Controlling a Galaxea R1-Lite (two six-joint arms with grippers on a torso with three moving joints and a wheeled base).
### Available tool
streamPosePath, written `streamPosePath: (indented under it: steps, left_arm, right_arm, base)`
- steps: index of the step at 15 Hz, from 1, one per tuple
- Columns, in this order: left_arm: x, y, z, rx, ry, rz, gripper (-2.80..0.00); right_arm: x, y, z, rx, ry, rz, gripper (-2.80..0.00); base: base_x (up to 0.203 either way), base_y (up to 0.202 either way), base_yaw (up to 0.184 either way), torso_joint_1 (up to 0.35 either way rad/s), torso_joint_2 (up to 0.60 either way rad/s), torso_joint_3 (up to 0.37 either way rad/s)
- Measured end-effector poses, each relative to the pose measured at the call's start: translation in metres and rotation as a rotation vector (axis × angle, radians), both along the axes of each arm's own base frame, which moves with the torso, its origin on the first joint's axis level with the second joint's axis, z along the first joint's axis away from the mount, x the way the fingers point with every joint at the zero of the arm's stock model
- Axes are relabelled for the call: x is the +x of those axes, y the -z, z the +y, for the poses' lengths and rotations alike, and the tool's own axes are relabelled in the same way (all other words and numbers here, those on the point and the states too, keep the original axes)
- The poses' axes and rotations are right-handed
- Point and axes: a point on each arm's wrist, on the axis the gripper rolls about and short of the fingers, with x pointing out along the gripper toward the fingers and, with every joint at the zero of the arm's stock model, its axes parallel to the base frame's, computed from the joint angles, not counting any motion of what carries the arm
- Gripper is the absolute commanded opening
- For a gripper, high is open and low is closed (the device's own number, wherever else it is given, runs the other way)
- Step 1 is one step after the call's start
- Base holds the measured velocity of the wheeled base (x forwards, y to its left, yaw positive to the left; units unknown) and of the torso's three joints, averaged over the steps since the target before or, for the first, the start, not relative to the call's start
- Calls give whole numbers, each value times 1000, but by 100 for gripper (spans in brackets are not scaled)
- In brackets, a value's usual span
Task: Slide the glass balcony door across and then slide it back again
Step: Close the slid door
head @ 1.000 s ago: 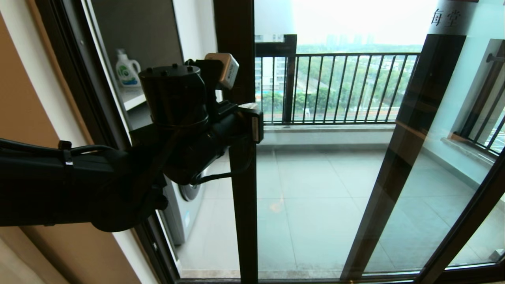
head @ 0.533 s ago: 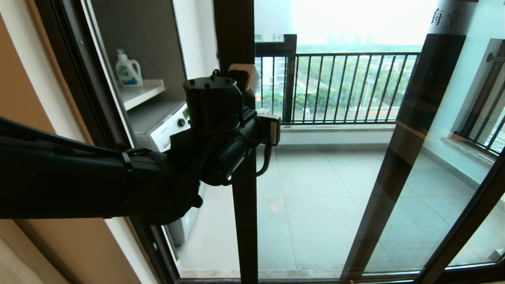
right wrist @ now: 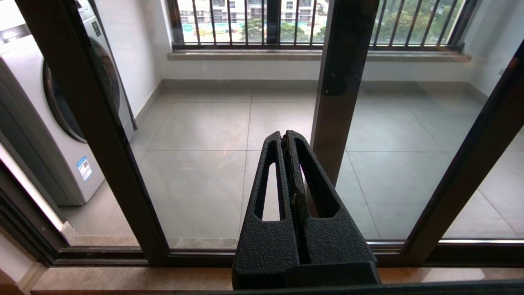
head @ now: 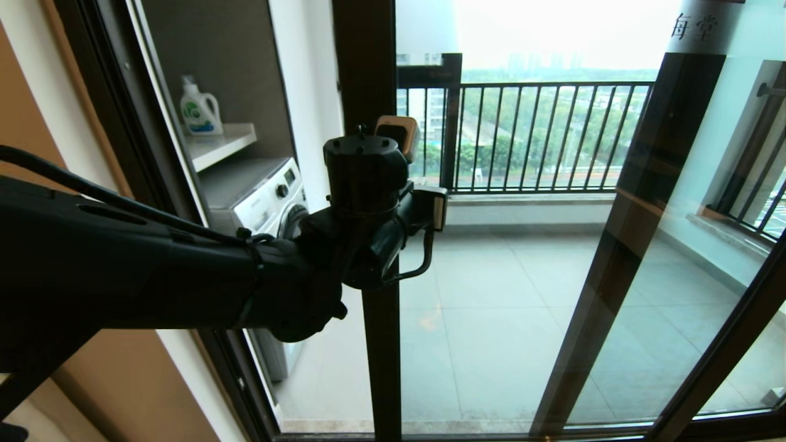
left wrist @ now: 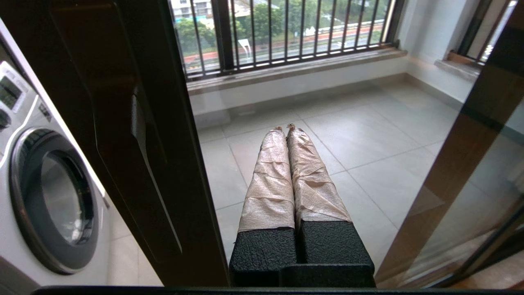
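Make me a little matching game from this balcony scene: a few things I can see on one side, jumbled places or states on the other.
Things:
1. detergent bottle
2. washing machine
3. left gripper
4. railing

Places or states:
A. far edge of the balcony
B. fingers shut, wrapped in tape
C. on the white shelf
D. under that shelf

Pairs: 1-C, 2-D, 3-B, 4-A

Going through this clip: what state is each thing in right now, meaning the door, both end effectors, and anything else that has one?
glass balcony door: partly open, gap on its left side.
left end effector: shut, empty, raised beside the door's dark stile.
right end effector: shut, empty, low before the glass.
washing machine: porthole closed.
detergent bottle: upright on the shelf.
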Motion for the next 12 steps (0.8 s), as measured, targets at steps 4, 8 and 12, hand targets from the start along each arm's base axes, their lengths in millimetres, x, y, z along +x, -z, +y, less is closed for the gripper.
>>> streamPosePath:
  steps: [4, 8, 12]
  left_arm:
    - [23, 11, -6, 22, -65, -6, -280]
    - [42, 20, 1, 26, -118, -3, -280]
    - [52, 22, 11, 54, -153, -10, -280]
  right_arm:
    - [0, 0, 0, 0, 0, 0, -280]
    - [0, 0, 0, 0, 0, 0, -280]
    - [0, 0, 0, 0, 0, 0, -280]
  base:
    - [0, 0, 0, 0, 0, 0]
    - [0, 0, 0, 0, 0, 0]
    - [0, 0, 0, 0, 0, 0]
